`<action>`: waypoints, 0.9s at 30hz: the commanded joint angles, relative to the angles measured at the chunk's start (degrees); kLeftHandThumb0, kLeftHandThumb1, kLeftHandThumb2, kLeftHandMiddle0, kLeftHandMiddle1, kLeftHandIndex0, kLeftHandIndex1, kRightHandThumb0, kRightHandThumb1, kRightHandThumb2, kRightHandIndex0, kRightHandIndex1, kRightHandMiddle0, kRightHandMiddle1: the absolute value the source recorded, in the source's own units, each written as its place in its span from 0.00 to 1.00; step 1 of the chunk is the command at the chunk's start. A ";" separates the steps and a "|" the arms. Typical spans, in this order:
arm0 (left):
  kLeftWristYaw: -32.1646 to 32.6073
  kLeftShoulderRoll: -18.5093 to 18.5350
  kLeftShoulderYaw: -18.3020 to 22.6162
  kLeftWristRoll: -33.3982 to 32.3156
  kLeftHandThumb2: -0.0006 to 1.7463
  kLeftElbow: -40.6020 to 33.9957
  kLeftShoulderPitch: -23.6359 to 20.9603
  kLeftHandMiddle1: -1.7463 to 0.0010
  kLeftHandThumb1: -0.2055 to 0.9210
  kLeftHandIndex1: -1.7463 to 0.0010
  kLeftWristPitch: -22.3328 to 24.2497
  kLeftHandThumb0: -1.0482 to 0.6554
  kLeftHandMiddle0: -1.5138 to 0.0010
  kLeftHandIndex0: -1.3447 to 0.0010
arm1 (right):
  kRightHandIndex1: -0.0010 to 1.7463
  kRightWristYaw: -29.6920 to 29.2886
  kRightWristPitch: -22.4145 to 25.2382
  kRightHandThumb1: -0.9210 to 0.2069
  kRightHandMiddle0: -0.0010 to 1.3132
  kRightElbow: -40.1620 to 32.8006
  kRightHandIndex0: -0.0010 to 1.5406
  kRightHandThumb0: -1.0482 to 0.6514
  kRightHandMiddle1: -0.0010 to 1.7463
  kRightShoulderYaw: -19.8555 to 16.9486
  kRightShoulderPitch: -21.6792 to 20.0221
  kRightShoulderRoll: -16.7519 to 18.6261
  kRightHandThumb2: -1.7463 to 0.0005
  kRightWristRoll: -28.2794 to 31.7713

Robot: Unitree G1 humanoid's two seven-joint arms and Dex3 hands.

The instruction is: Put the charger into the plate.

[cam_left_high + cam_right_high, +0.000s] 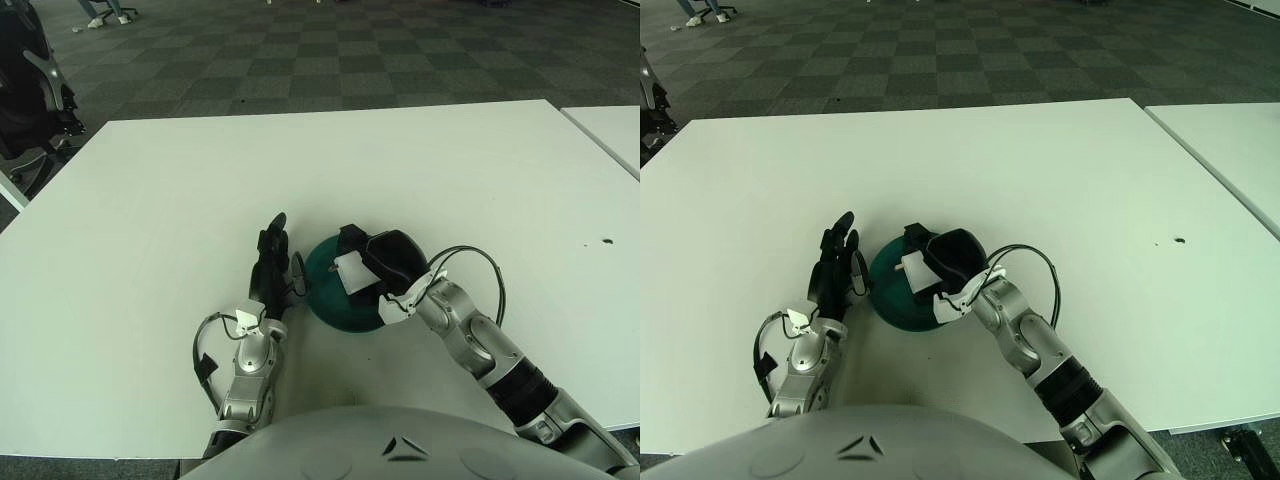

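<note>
A dark green plate lies on the white table, close to its front edge. My right hand hovers low over the plate's middle, fingers curled on a small white charger that sits just above the plate's surface. Much of the plate's right half is hidden under this hand. My left hand shows beside the plate's left rim, fingers stretched out straight and holding nothing. In the right eye view the charger shows over the plate the same way.
A second white table adjoins at the far right across a narrow gap. A small dark mark sits on the tabletop to the right. A black chair stands off the table's left corner.
</note>
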 commanded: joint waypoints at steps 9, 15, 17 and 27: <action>-3.65 -1.33 2.45 -4.33 0.60 4.11 0.70 1.00 1.00 0.69 0.34 0.12 0.86 1.00 | 0.45 -2.43 -0.37 0.00 0.09 -1.50 0.23 0.12 0.68 -0.42 -0.24 -1.10 0.51 -5.98; -5.06 -2.84 2.57 -6.90 0.58 4.30 0.72 1.00 1.00 0.70 -0.85 0.11 0.87 1.00 | 0.13 -2.82 -0.25 0.00 0.01 -3.02 0.23 0.07 0.51 -0.88 0.48 -1.33 0.46 -7.19; -5.03 -3.14 2.52 -7.41 0.57 4.01 0.70 1.00 1.00 0.69 -0.52 0.11 0.87 1.00 | 0.08 -3.31 -0.37 0.00 0.01 -3.21 0.22 0.06 0.46 -0.93 0.67 -1.39 0.46 -7.57; -3.84 -5.74 2.77 -10.22 0.56 5.79 -1.45 1.00 1.00 0.70 -1.19 0.12 0.88 1.00 | 0.01 -7.33 -2.31 0.00 0.00 -2.07 0.10 0.03 0.21 -0.41 0.46 -2.73 0.43 -10.40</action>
